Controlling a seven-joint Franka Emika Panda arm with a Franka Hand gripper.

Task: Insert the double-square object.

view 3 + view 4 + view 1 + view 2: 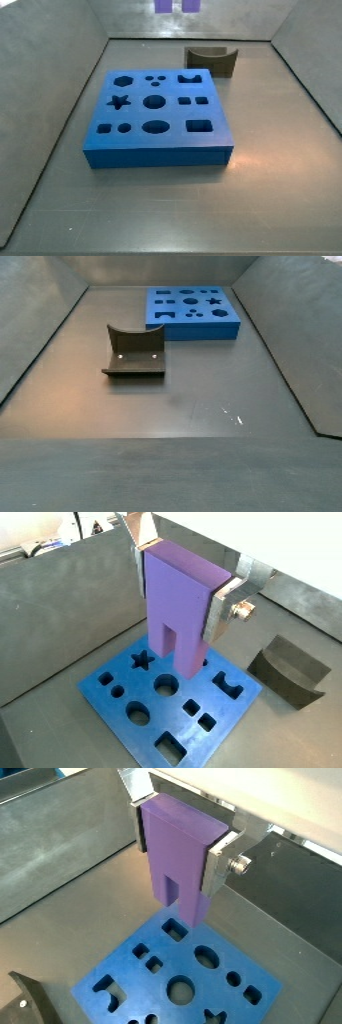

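Here is the double-square object [181,602], a tall purple block with a slot cut up from its lower end, splitting it into two square legs. In both wrist views its long axis runs straight down from the gripper [187,574], legs pointing toward the blue board [167,697]. The silver fingers [225,604] press flat against opposite faces of the purple piece, so the pincer is clamped on it. In a wrist view the block [181,853] hangs clear above the board [187,973], legs over the board's far part, no contact visible. In a side view only the two purple leg tips [179,6] show at the frame's upper edge, well above and beyond the board [156,118]. The dark fixture [211,60] stands just beside the board's far corner; in a side view it [134,352] sits apart from the board [193,312].
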